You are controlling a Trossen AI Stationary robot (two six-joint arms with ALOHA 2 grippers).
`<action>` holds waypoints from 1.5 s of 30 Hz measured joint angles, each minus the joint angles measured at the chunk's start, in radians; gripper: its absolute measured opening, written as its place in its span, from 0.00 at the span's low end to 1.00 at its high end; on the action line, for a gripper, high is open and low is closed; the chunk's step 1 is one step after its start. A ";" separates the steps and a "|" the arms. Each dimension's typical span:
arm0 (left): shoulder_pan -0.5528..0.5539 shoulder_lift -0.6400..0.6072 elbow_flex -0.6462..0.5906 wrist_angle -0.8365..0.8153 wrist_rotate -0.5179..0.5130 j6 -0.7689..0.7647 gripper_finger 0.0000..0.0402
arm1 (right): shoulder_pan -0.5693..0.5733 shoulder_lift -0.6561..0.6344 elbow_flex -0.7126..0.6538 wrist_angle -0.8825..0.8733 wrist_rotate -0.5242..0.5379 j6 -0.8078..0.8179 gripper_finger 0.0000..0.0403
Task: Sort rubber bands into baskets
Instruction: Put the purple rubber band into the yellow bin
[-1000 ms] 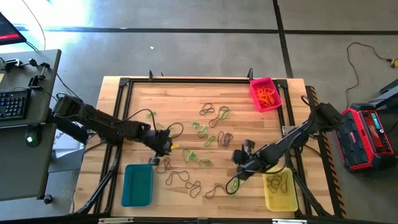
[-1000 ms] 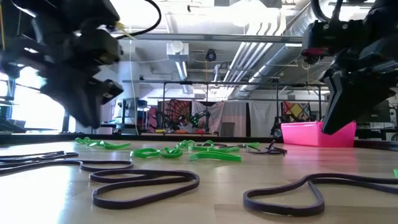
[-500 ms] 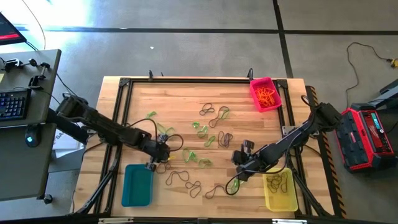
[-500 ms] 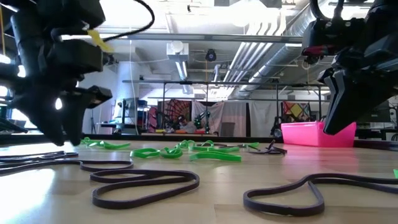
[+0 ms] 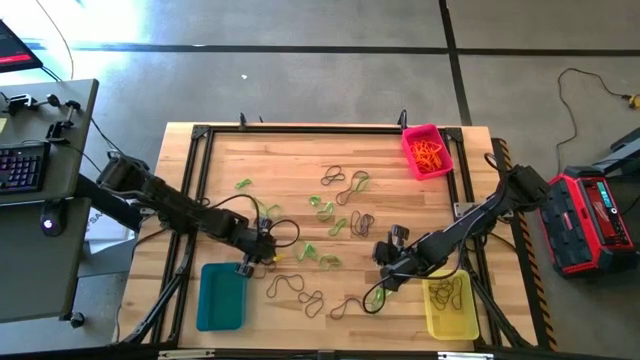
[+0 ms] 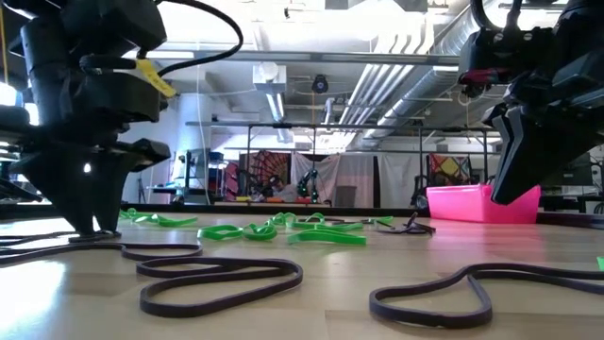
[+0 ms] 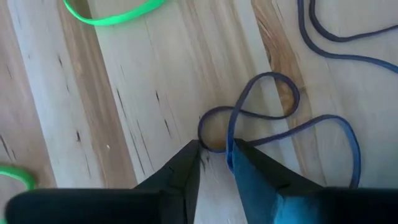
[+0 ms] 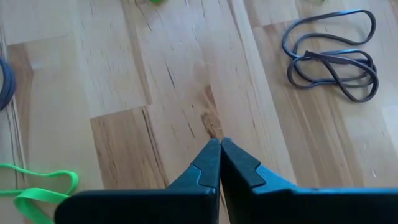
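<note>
Teal plastic marks the leftmost basket [image 5: 221, 297], which sits at the near left of the wooden desk [image 5: 300, 160]. Just above its far corner the left gripper [image 5: 252, 261] is down at the desk, its jaws slightly apart and straddling one end of a twisted dark band [image 7: 273, 124], a strand running between the tips; whether they actually pinch it I cannot tell. A green band [image 7: 112, 14] lies beyond it in the left wrist view. Across the middle of the desk lie loose rubber bands: green loops [image 5: 322, 207] mixed with dark ones [image 5: 340, 178], and more dark loops [image 5: 290, 288] nearer the front edge. The right gripper [image 5: 383, 281] hangs right of centre near the front, its jaws pressed together with nothing between them, beside a green loop [image 5: 374, 297]; its wrist view shows a dark band bundle [image 8: 333, 56] ahead and a green band [image 8: 37, 186] to one side. The yellow basket [image 5: 452, 308] sits at the near right with dark bands inside, and the pink basket [image 5: 428, 150] at the far right holds orange bands [image 5: 430, 155].
</note>
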 joint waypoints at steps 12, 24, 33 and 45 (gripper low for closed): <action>0.001 0.004 0.084 -0.043 -0.042 0.032 0.01 | 0.000 0.000 0.000 -0.006 0.002 -0.007 0.00; 0.117 0.002 0.184 -0.022 -0.169 0.004 0.00 | -0.058 0.000 -0.035 0.224 0.164 -0.138 0.00; 0.283 -0.006 0.157 0.287 0.070 0.130 0.00 | -0.185 0.000 -0.252 0.870 0.161 -0.299 0.00; 0.381 0.014 0.158 0.562 0.141 0.159 0.00 | -0.274 0.000 -0.269 0.965 0.165 -0.254 0.09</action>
